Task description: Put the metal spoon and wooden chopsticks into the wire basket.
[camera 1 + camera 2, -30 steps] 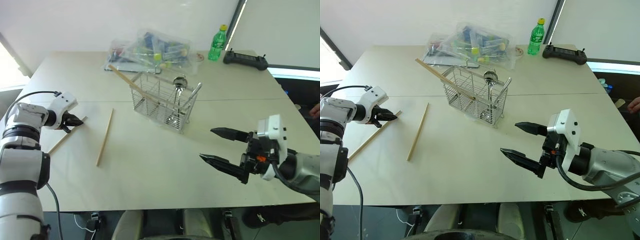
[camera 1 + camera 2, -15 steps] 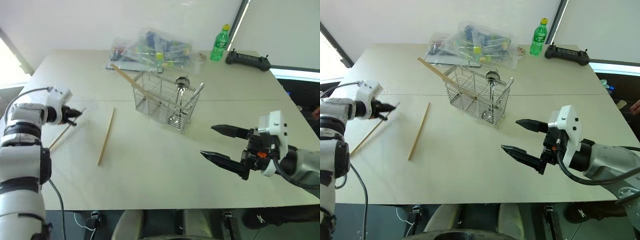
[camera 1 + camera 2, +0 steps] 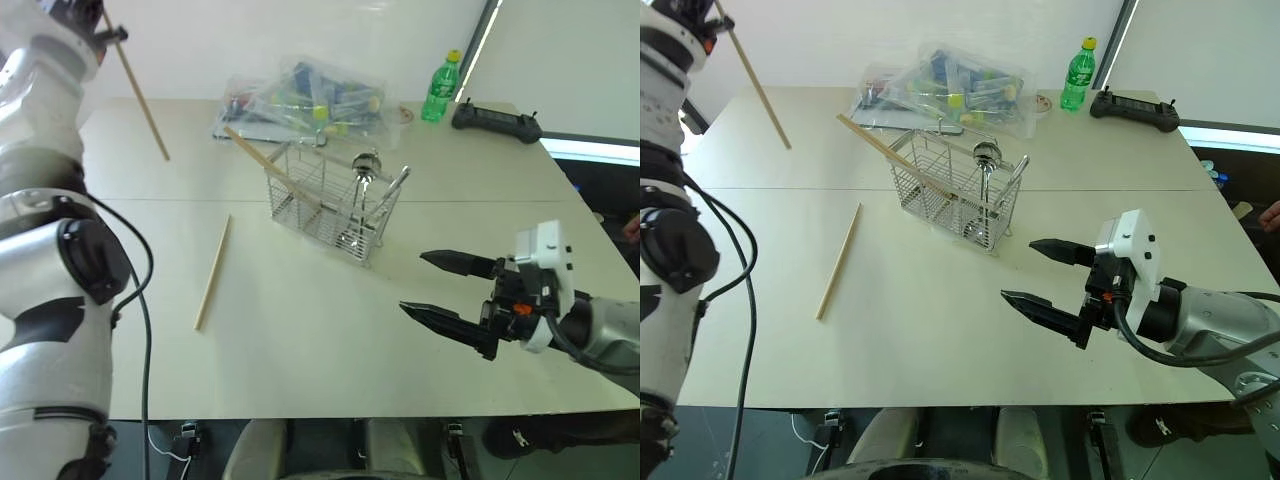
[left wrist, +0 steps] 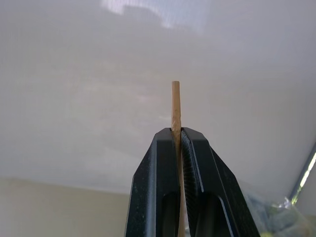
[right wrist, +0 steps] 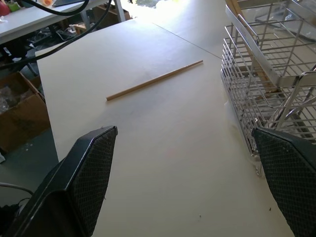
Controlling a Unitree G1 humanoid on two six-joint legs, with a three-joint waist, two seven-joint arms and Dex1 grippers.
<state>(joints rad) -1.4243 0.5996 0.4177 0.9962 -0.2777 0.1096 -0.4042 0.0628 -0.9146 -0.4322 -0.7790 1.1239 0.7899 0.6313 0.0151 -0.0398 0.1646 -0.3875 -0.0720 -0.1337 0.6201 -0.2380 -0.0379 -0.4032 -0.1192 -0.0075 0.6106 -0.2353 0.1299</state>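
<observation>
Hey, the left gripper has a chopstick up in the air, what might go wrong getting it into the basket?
The left gripper pinches the chopstick near one end, so the long free end may swing or slip. The wire basket already holds a leaning chopstick and the metal spoon; a careless insertion might knock them or tip it.

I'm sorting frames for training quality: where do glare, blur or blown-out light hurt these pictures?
Left eye view: the window strip at the left edge is hidden by the left arm. Left wrist view: a pale glare patch on the wall above the chopstick; the bag in the corner is out of focus. Right wrist view: the table's far end washes out white near the basket.
</observation>
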